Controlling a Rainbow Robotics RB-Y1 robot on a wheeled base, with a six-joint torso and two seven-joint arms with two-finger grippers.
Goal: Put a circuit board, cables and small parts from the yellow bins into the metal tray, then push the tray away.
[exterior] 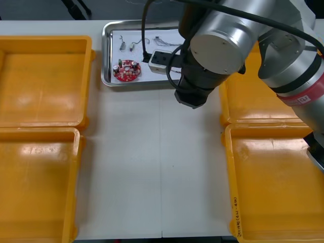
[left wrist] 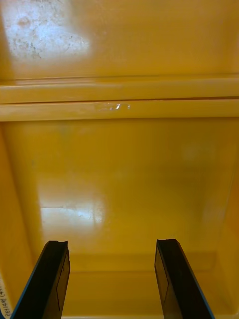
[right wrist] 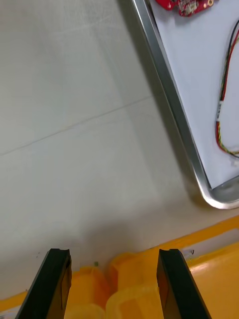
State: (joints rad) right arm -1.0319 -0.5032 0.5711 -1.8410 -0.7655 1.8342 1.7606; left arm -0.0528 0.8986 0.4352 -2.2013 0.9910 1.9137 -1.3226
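The metal tray (exterior: 106, 55) stands at the table's far middle, white inside. In it lie a round red circuit board (exterior: 126, 70), small metal parts (exterior: 123, 44) and thin cables (exterior: 164, 40). My right arm (exterior: 228, 35) reaches over the tray's right side. In the right wrist view my right gripper (right wrist: 113, 281) is open with nothing between its fingers, well above the table and the corners of the bins (right wrist: 129, 291), just outside the tray's rim (right wrist: 169, 94). A red and yellow cable (right wrist: 222, 102) and the board's edge (right wrist: 186, 5) lie inside. My left gripper (left wrist: 112, 279) hangs open over a bare bin floor (left wrist: 124, 174).
Two yellow bins (exterior: 88, 76) (exterior: 76, 177) line the left side and two more (exterior: 230, 177) (exterior: 238, 119) the right. All look bare inside. A strip of light table (exterior: 157, 167) runs between them, from the tray toward the near edge.
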